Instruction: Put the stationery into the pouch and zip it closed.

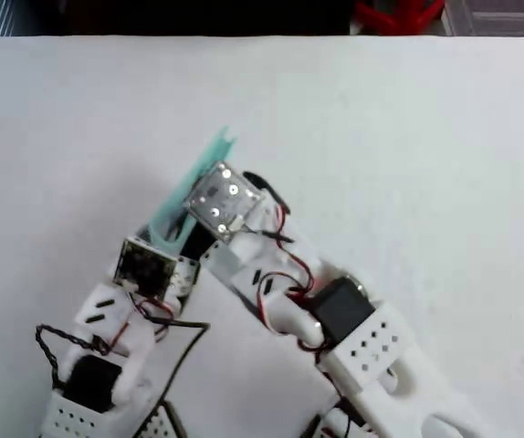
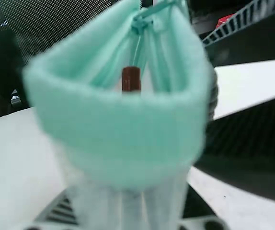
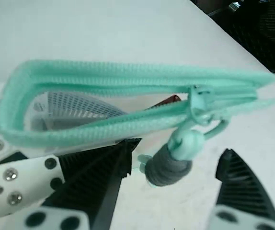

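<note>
White desk (image 1: 408, 137), mint pouch (image 2: 123, 134) pinched by left hand (image 1: 182, 235) and held half open, brown pencil (image 2: 131, 79) seen inside, zip pull (image 3: 188, 143) flanked by spread right hand (image 3: 176, 151)

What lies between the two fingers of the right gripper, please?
The zip pull of the mint pouch hangs between the fingers of the open right gripper, as the right wrist view shows.
</note>
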### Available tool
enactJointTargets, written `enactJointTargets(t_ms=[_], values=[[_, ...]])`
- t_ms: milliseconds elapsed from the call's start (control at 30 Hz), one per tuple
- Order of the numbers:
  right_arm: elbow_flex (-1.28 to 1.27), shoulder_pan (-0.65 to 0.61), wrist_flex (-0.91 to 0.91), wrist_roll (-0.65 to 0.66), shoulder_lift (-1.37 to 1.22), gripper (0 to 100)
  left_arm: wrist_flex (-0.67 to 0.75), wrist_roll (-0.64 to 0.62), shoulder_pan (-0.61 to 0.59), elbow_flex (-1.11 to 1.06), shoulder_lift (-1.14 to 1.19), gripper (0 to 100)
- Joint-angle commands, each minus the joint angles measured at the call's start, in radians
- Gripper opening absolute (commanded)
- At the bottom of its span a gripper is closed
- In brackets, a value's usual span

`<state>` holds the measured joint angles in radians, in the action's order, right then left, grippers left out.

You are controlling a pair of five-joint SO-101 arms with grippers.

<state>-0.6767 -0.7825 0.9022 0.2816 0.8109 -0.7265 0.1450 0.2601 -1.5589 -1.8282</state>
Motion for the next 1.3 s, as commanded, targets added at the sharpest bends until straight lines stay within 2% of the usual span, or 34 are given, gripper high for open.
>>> enactJointTargets(t_ms=[0, 67, 233, 333, 600, 733, 1100, 1267], values=[[0.048, 0.015, -0.022, 0.000, -0.001, 15.6, 0.020, 0.011, -0.005, 0.003, 0.004, 2], [0.048, 0.033, -0.013, 0.000, 0.007, 11.7, 0.020, 0.011, -0.005, 0.003, 0.004, 2], [0.048, 0.047, -0.007, 0.002, 0.007, 10.1, 0.020, 0.011, -0.005, 0.003, 0.004, 2], [0.054, 0.047, -0.012, 0.023, 0.008, 1.2, 0.020, 0.011, -0.005, 0.003, 0.004, 2], [0.112, 0.047, 0.041, 0.074, 0.260, 1.9, 0.034, 0.006, -0.005, -0.009, 0.004, 2], [0.195, 0.047, 0.067, 0.144, 0.354, 1.9, 0.078, 0.006, -0.008, -0.038, 0.004, 2], [0.695, 0.010, 0.438, 0.101, -0.018, 1.9, 0.077, 0.006, -0.007, -0.038, 0.004, 2], [0.807, -0.002, 0.542, 0.092, -0.104, 1.9, 0.077, 0.006, -0.010, -0.037, 0.004, 2]])
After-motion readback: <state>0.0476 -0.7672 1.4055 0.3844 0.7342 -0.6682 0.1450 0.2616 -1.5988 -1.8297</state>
